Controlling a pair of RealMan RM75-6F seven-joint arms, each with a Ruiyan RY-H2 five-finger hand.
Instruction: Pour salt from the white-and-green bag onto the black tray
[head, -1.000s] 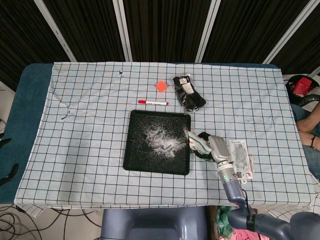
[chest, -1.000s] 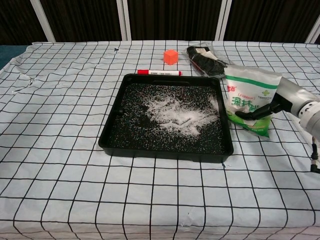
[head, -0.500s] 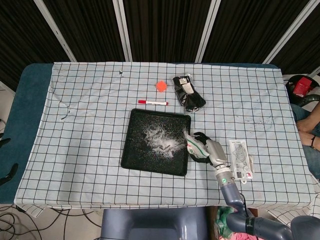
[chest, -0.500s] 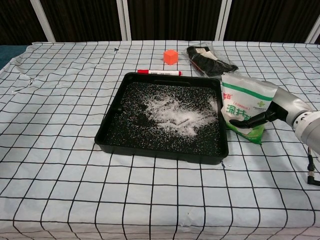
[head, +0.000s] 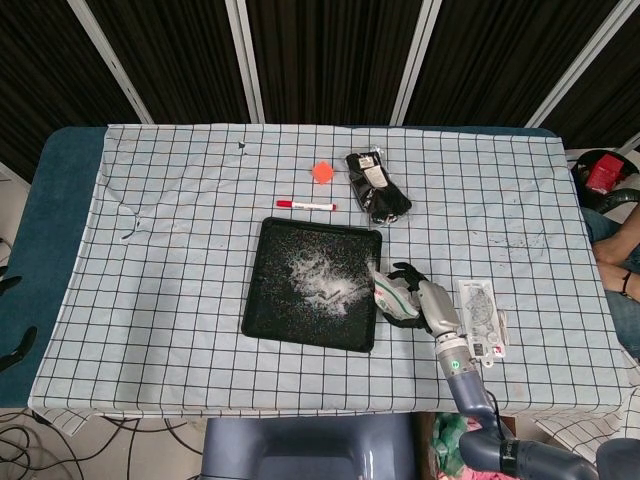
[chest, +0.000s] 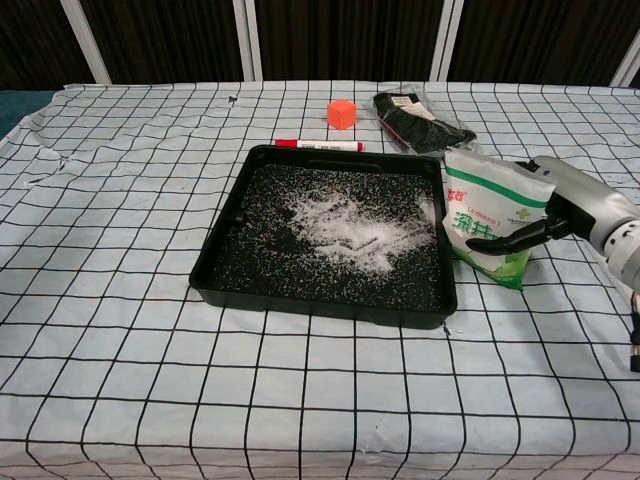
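Note:
The black tray (head: 270, 310) (chest: 250, 260) lies mid-table with a white patch of salt (head: 320, 280) (chest: 355, 228) scattered across it. The white-and-green bag (head: 385, 291) (chest: 488, 212) stands upright against the tray's right rim. My right hand (head: 428, 300) (chest: 575, 203) is around the bag from the right, with a dark finger (chest: 505, 240) laid across its front. Of my left hand I see only two dark tips (head: 12, 340) at the left edge of the head view, off the table.
A red marker (head: 306, 205) (chest: 318, 145) lies just beyond the tray. Behind it are an orange cube (head: 322, 171) (chest: 342, 112) and a black packet (head: 377, 187) (chest: 420, 118). A clear blister pack (head: 480, 317) lies right of my hand. The checked cloth (head: 160, 300) covers the table.
The bag moved left against the tray's right rim and nudged the tray slightly left. Since then my right hand has opened wider around the bag.

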